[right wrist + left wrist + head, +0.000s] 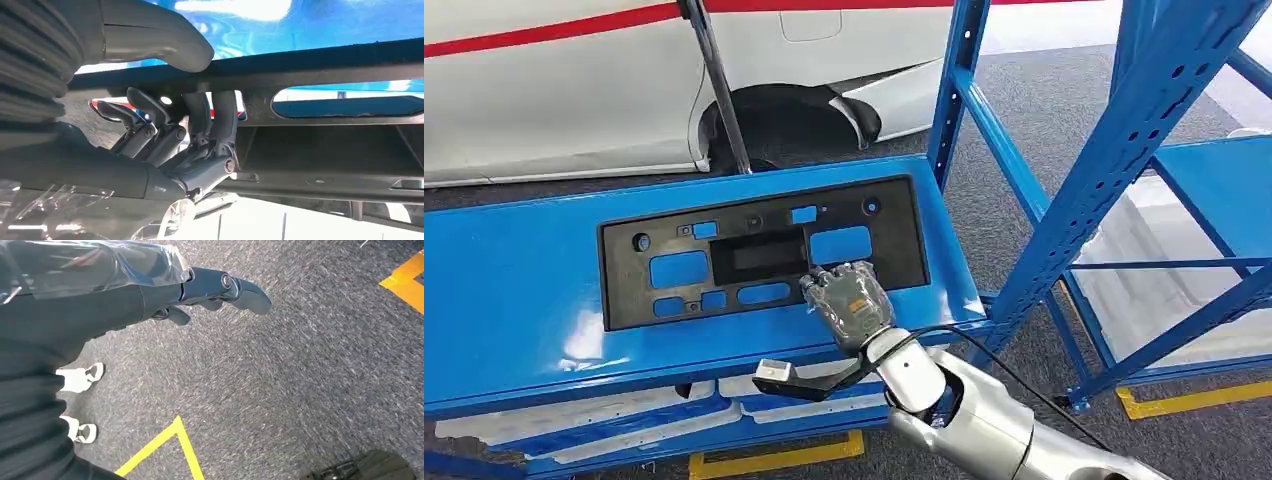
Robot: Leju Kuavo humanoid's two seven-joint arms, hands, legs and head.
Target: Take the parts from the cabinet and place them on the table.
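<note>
Black panel (764, 262), a flat plastic part with several cut-outs, lies on the blue shelf (514, 290) of the cabinet, its long side running across the head view. The right hand (849, 300) sits at the panel's near edge, toward its right half. In the right wrist view this hand (165, 135) grips the panel (325, 75): the thumb presses on one face of the edge while the darker fingers (220, 120) curl in against the other face, by a cut-out. The silver right arm (964, 410) comes up from the lower right, with a black cable looping beside the wrist.

The left hand (220, 290) hangs over grey carpet (280, 380), holding nothing, its fingers loosely apart and lightly bent. Yellow tape lines (170, 440) cross the carpet there.

White trays (574, 420) sit on the level below the shelf. A blue rack (1124, 170) stands to the right, and a white car body (574, 90) with a red stripe stands behind the cabinet.
</note>
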